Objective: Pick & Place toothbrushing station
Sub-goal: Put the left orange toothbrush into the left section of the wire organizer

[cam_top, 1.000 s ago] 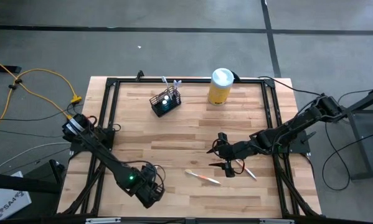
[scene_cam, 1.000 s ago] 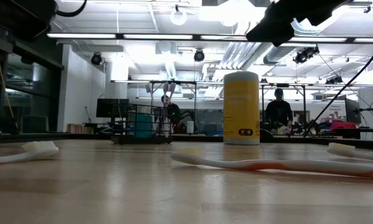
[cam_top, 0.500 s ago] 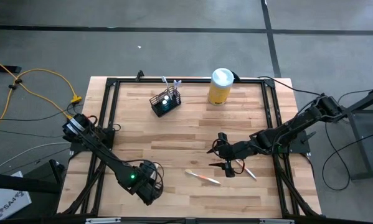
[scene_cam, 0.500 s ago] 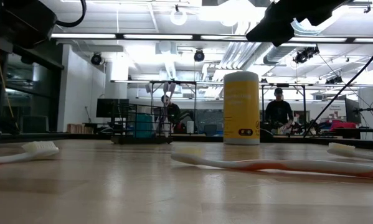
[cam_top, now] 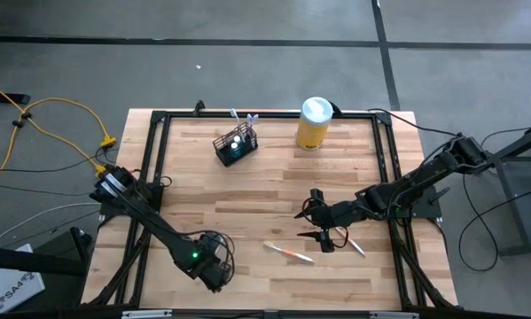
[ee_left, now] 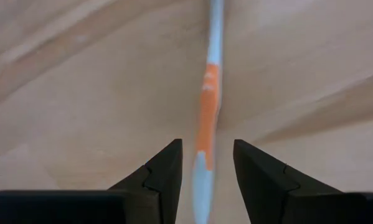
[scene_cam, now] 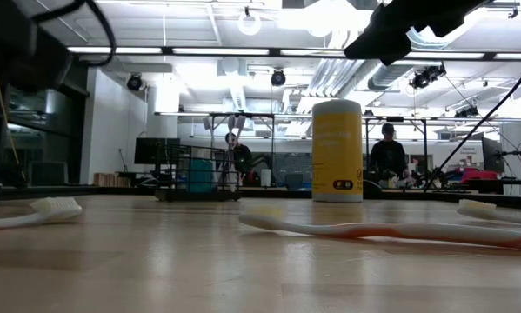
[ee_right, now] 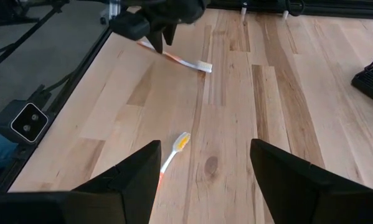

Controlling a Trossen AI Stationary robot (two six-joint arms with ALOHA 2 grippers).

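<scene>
The toothbrushing station (cam_top: 236, 144), a small black wire-mesh holder with a few items standing in it, sits on its base at the far middle-left of the wooden table. My left gripper (ee_left: 205, 146) is at the near left, pointing down. It is open, with one finger on each side of the handle of an orange-and-white toothbrush (ee_left: 209, 99) that lies flat on the table. That brush's white head (ee_right: 202, 65) shows beyond the gripper in the right wrist view. My right gripper (cam_top: 318, 223) hangs open above the table's right middle, holding nothing.
A yellow canister with a white lid (cam_top: 313, 123) stands at the far edge, right of the station. A second orange-and-white toothbrush (cam_top: 288, 252) lies near the middle front. A third (cam_top: 354, 245) lies below my right gripper. A black frame (cam_top: 155, 159) borders the table.
My left gripper has sunk a little toward the toothbrush at the near left and tipped closer to straight down. Its fingers have kept the same gap. My right arm and the things on the table have kept still.
</scene>
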